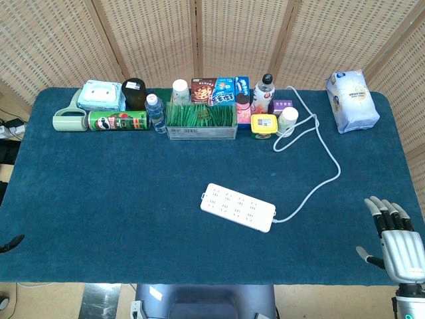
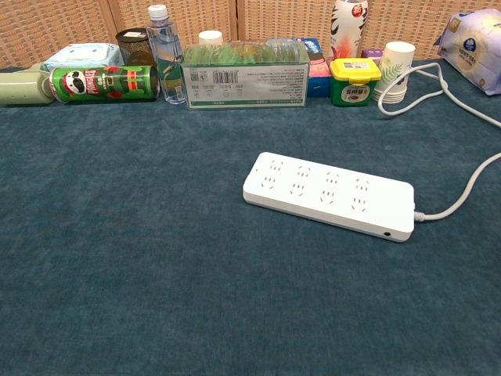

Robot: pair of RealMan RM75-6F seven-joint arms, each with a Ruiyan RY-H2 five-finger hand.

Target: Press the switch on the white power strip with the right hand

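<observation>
- Strip lies flat mid-table, cord trailing right; switch probably the small button at its cord end.
- Right hand hovers empty, fingers apart, well right of it.
- Rigid, light plastic; likely to slide, so press straight down.

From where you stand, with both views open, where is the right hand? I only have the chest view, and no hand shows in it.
Observer: The right hand is at the table's near right corner, apart from the power strip, its fingers spread and holding nothing.
Operator: And the left hand?
Observer: Only a dark tip at the table's near left edge shows; I cannot tell its state.
Operator: My view cuts off the cord. Where does it go?
Observer: The cord curves from the strip's right end back up to the row of items at the far edge, looping beside a paper cup.
</observation>
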